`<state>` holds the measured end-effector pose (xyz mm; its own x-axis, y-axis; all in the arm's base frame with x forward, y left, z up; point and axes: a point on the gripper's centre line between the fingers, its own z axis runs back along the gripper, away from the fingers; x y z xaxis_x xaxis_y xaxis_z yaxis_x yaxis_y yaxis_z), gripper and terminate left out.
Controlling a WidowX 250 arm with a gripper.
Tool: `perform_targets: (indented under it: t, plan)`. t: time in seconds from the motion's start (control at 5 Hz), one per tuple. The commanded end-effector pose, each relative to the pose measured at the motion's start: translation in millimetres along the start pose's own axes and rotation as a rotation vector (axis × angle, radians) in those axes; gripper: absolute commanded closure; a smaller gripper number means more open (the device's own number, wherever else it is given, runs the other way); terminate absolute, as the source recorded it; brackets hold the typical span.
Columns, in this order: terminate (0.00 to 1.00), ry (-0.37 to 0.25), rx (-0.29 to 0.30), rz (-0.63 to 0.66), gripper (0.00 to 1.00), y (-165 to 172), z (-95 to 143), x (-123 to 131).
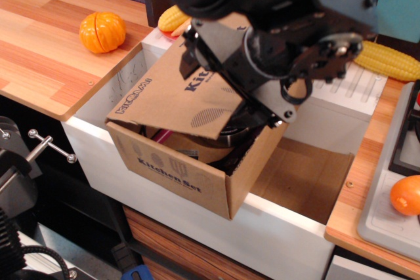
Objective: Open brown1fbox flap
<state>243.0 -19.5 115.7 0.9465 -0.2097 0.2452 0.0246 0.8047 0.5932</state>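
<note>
The brown1fbox (172,174) stands in the left part of a white bin (275,237), with purple "Kitchen Set" lettering on its near side. Its wide flap (167,100), printed with purple lettering and an oval icon, is raised at a slant, and the box mouth under it gapes open. My black gripper (233,86) hangs over the box's right half. It lifts the flap's right edge with open jaws, one finger above the panel and one below. Inside the box I see a dark round rim (237,134) and something pink (163,136).
An orange pumpkin toy (102,31) lies on the wooden counter (39,63) at left. One corn cob (172,19) lies behind the box and another (386,60) at right. An orange (405,195) sits on a white tray (380,221). The bin's right half shows a cardboard floor (302,178).
</note>
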Motion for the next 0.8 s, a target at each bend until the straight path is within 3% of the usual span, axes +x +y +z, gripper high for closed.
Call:
perform_targets:
  t: [0.0,0.4,0.6]
  plan:
    - [0.00,-0.037,0.073,-0.053,0.00,52,22,12]
    - [0.00,-0.088,0.119,-0.144,0.00,95,12,-33]
    - [0.00,-0.128,0.160,-0.251,0.00,117,10,-36]
